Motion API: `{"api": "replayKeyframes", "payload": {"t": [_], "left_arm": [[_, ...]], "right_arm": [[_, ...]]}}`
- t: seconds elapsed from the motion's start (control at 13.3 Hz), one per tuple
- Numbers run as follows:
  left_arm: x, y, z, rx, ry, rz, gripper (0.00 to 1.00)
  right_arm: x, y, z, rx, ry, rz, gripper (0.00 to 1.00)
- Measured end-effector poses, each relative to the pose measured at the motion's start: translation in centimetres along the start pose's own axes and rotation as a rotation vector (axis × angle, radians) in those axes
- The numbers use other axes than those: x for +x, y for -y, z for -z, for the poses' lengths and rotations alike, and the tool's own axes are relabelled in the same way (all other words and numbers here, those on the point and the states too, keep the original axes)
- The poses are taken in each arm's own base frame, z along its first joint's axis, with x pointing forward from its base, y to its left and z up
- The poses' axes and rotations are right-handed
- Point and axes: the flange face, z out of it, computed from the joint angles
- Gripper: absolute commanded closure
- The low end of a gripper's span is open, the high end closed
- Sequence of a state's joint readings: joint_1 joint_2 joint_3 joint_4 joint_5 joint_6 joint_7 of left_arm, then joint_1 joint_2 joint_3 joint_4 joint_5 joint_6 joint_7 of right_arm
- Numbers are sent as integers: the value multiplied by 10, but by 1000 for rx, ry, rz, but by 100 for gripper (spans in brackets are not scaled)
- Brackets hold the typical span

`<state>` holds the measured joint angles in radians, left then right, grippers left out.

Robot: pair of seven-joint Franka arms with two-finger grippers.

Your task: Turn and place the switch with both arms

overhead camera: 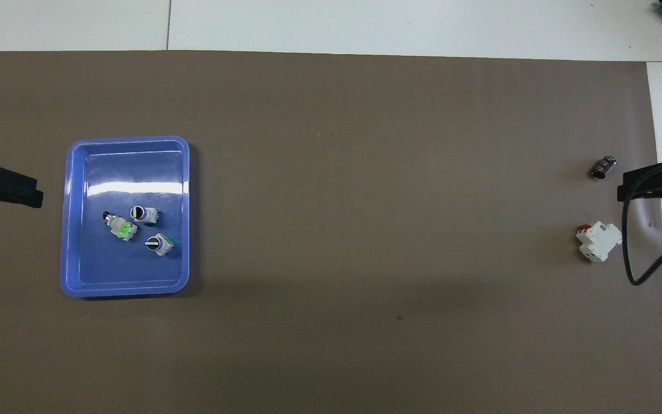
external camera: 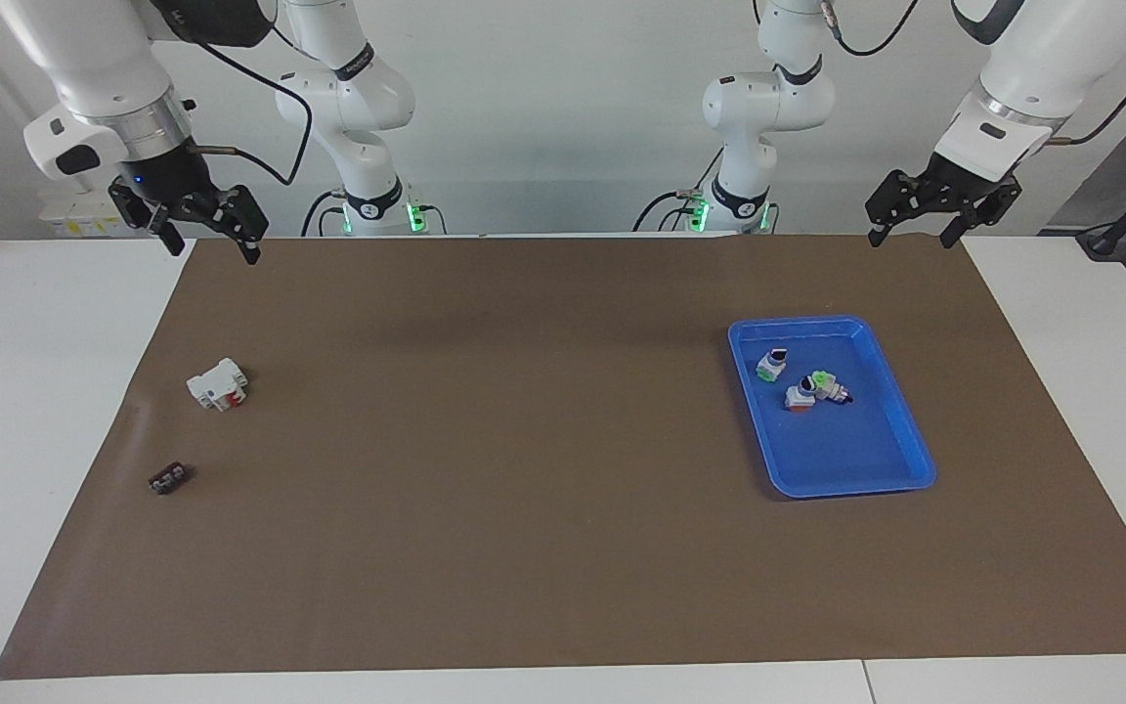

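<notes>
No brand, label or writing can be read on anything. The switch (external camera: pixel 800 396), white with an orange part and a black round end, lies in the blue tray (external camera: pixel 900 430) toward the left arm's end of the table (external camera: pixel 35 391), touching a green-topped switch (external camera: pixel 825 383); a third switch (external camera: pixel 771 363) lies just beside them, nearer the robots. The left tool (external camera: pixel 942 213) hangs wide and empty over the brown mat's (external camera: pixel 524 440) edge. The right tool (external camera: pixel 201 230), also wide and empty, hangs over the mat's opposite edge. A white block with red (external camera: pixel 218 383) and a small black part (external camera: pixel 168 478) lie on the mat at that end.
</notes>
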<state>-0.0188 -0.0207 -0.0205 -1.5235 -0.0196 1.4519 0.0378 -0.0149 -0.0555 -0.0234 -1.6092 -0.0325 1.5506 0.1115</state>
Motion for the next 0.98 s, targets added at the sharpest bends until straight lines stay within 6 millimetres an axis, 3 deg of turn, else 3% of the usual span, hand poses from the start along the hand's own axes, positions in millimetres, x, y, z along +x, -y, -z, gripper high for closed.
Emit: {"api": "replayKeyframes", "payload": {"t": [0.53, 0.98], "left_arm": [[1, 16, 2, -1, -26, 28, 0], [2, 14, 0, -1, -21, 24, 0]], "right_arm": [[-1, 6, 0, 0, -1, 11, 0], [-1, 6, 0, 0, -1, 11, 0]]}}
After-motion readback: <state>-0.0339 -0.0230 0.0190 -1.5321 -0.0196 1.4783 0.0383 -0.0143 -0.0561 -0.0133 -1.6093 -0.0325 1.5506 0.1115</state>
